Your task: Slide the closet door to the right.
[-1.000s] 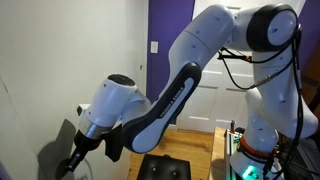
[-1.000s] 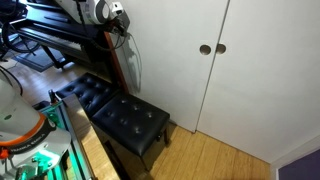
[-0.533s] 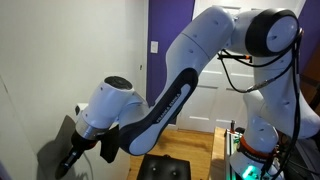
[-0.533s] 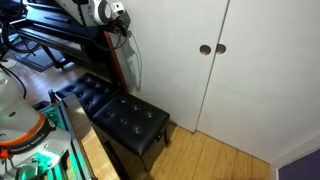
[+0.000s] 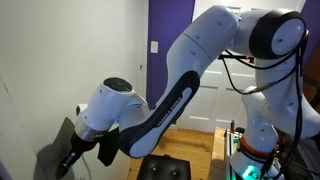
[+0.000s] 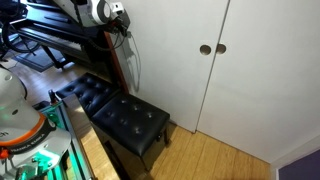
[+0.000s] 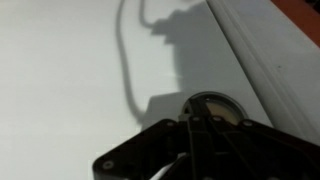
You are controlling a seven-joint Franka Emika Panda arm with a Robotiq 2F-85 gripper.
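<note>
The white closet door fills the right of an exterior view and has two round recessed pulls at its middle seam. My gripper is at the door's far left edge, up high. In an exterior view the gripper points down-left against the white door panel. In the wrist view the black fingers are pressed together, with their tips at a round recessed pull in the white door. A raised door edge runs diagonally at the right.
A black tufted bench stands on the wood floor just in front of the door. A keyboard stand with dark equipment is to the left. The robot base sits at the lower left. A purple wall and a white panelled door are behind the arm.
</note>
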